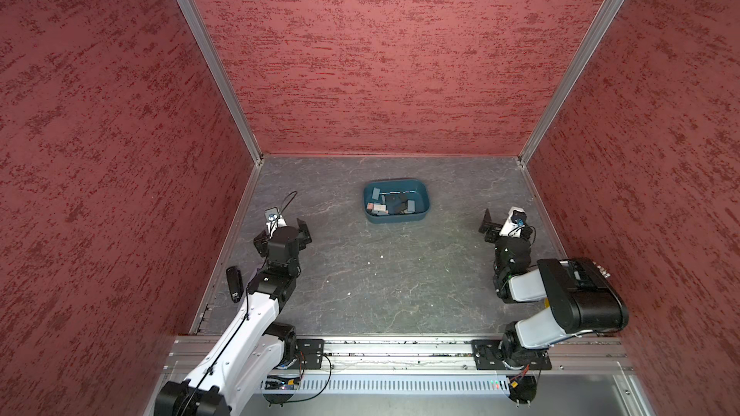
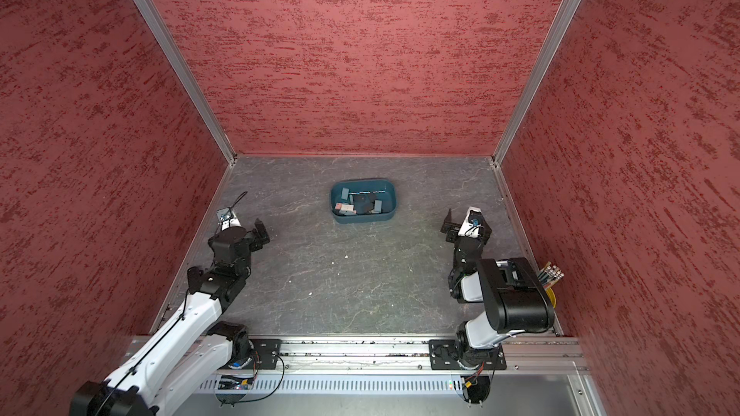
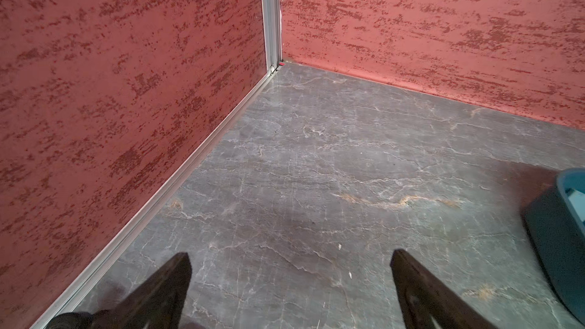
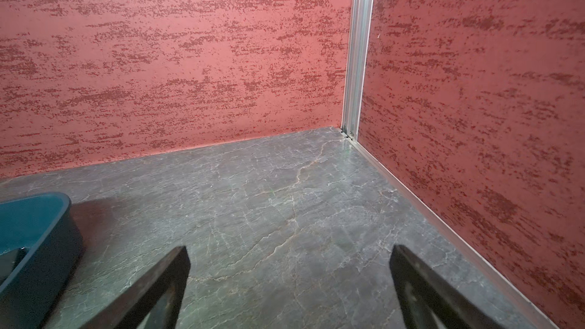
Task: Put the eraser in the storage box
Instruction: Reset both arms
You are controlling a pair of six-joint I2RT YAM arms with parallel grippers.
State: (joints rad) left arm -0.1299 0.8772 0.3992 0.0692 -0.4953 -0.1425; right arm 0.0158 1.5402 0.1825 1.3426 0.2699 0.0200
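My left pincer (image 3: 289, 257) and right pincer (image 4: 289, 250) gape wide, empty; erasers (image 1: 386, 208) lie in the storage box (image 1: 400, 218), so I'd best park clear of it.

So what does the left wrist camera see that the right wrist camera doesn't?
Only the left wrist view: the left gripper, open with nothing in it, and the far left corner.
Only the right wrist view: the right gripper, open and empty too, and the far right corner.
Both: one end of the box, the grey table and the red walls.
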